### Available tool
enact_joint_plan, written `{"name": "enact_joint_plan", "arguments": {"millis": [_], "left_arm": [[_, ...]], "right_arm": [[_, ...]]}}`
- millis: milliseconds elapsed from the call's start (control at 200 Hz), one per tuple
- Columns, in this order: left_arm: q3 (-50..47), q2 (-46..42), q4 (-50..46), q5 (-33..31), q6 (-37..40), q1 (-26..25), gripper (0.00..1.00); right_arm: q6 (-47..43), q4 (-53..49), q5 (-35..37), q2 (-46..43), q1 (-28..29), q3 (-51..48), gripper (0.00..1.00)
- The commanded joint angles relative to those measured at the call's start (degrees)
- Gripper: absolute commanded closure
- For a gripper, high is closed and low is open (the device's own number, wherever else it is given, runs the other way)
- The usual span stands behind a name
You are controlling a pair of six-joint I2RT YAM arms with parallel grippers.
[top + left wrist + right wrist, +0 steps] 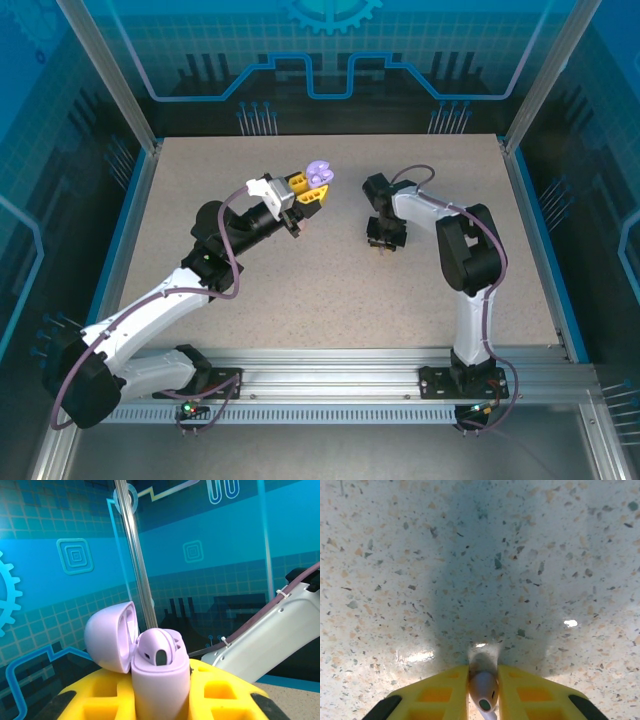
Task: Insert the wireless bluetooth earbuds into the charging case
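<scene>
Pinching a pale pinkish earbud [484, 686] between its yellow fingers [437, 695], the right hand [483, 670] is pressed in on both sides of it, low over the speckled bench [395, 555]. The bud's rounded head with its dark oval spot shows between the fingers, and the hand's grey shadow spreads across the bench ahead of it.

Seen from above, the right hand [383, 240] points down near the middle of the bench [330, 300]. The left hand [305, 190] is raised to its left, well apart from it.

The left hand [160, 700] is clamped on the lilac charging case [161, 685], which stands upright between its yellow fingers [100, 700]. The lid [111, 636] is swung open to the case's left, hollow side facing right. A second earbud [159, 652] with a dark oval spot appears to sit in the case's mouth, though how deep I cannot tell.

Beyond the case rise a metal post [132, 555] and the blue patterned wall panels [225, 555]. To its right slants the white link of the right arm [270, 645], with a purple cable [300, 577] tied along it.
</scene>
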Motion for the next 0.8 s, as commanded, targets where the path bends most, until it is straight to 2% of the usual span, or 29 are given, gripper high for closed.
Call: {"name": "enact_joint_plan", "arguments": {"millis": [0, 360, 795], "left_arm": [[-0.3, -1.1, 1.9, -0.5, -0.5, -0.3, 1.0], [-0.1, -1.2, 1.6, -0.4, -0.5, -0.4, 1.0], [0.5, -1.4, 1.8, 0.0, -1.1, -0.3, 1.0]], "right_arm": [[-0.9, -0.9, 0.7, -0.6, 0.4, -1.3, 0.81], [-3.1, 2.9, 0.4, -5.0, 0.4, -3.6, 0.85], [-4.5, 5.9, -2.7, -19.8, 0.3, -3.6, 0.85]]}}
